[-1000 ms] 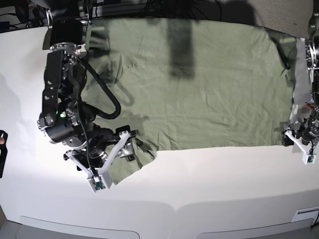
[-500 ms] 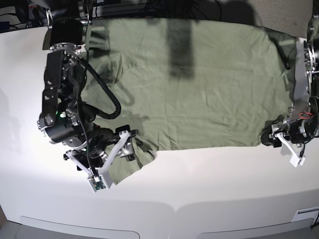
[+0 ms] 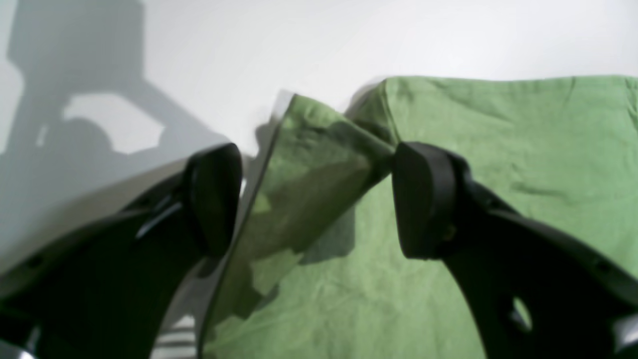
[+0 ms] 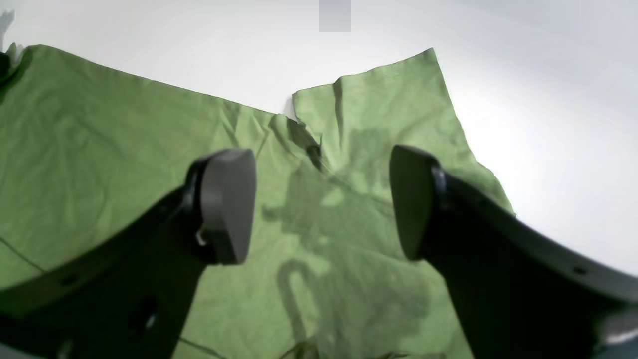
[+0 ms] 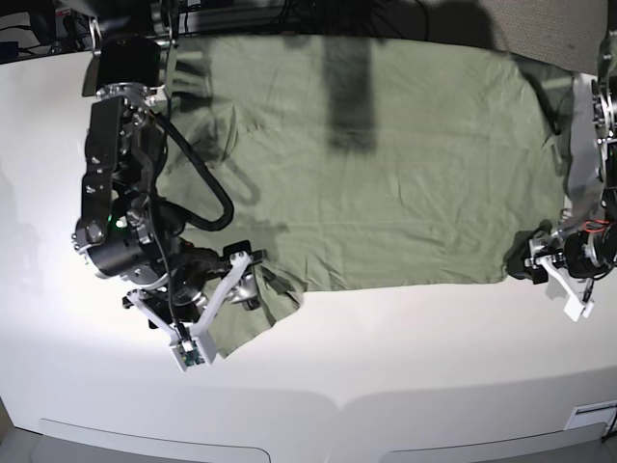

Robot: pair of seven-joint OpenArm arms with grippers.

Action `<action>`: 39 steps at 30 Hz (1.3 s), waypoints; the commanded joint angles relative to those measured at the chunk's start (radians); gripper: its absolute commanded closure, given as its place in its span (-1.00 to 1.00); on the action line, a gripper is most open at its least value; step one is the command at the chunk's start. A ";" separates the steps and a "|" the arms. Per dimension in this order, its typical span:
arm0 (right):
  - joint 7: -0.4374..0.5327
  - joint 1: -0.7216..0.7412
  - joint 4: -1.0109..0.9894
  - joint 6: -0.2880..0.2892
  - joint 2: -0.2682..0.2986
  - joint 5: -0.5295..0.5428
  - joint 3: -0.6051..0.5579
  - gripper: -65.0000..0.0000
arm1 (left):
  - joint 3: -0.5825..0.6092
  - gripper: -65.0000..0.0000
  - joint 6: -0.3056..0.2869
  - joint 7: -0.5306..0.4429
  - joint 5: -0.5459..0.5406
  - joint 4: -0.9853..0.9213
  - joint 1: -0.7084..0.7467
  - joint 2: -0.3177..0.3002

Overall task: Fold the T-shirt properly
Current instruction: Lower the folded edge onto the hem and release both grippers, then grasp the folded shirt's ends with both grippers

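T-shirt (image 5: 366, 164): we see it spread flat on table (image 5: 405, 347).
Left pincer (image 3: 314, 199): apart, straddling raised corner.
Right pincer (image 4: 321, 204): apart, over sleeve.
Risk: we may pinch one layer only.

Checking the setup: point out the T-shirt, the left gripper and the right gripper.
T-shirt (image 5: 386, 174): base view, middle of the cloth.
Left gripper (image 3: 316, 199): left wrist view, gap between open fingertips.
Right gripper (image 4: 321, 204): right wrist view, gap between open fingertips.

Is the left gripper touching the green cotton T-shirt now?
Cannot tell. In the left wrist view the left gripper stands open astride a raised fold of the green cotton T-shirt; no contact or gap shows plainly.
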 commanded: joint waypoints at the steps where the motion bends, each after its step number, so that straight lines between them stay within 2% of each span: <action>1: 0.017 0.024 0.015 0.003 0.003 0.005 0.002 -0.28 | -0.002 -0.29 -0.007 -0.004 -0.011 0.010 -0.027 -0.017; 3: 0.013 0.024 0.015 0.003 0.003 0.005 0.002 -0.28 | -0.002 0.05 -0.007 0.002 -0.010 0.010 -0.028 -0.017; 6: 0.006 0.024 0.015 0.003 0.003 0.004 0.002 -0.28 | -0.002 0.96 -0.007 0.000 -0.011 0.010 -0.027 -0.017; 7: 0.003 0.024 0.015 0.003 0.003 0.005 0.002 -0.28 | -0.002 1.00 -0.007 -0.008 -0.011 0.010 -0.027 -0.017; 13: 0.000 0.024 0.015 0.003 0.003 0.001 0.004 -0.28 | -0.002 1.00 -0.007 -0.080 -0.011 0.010 -0.028 -0.024; 18: 0.027 0.024 0.014 0.003 0.003 -0.002 0.048 -0.28 | -0.002 1.00 -0.007 -0.090 -0.011 0.010 -0.028 -0.023; 22: 0.105 0.036 -0.043 0.003 0.006 -0.100 0.109 -0.28 | -0.002 1.00 -0.007 -0.090 -0.011 0.010 -0.028 -0.023; 28: 0.071 0.172 -0.361 0.002 0.072 -0.111 0.163 -0.28 | -0.002 1.00 -0.007 -0.090 -0.014 0.010 -0.025 -0.022; 34: 0.077 0.353 -0.700 0.002 0.166 -0.111 0.164 -0.28 | -0.002 1.00 -0.007 -0.090 -0.064 0.010 -0.025 -0.023; 39: 0.073 0.453 -0.972 0.003 0.223 -0.107 0.164 -0.28 | -0.002 1.00 -0.007 -0.090 -0.063 0.010 -0.025 -0.023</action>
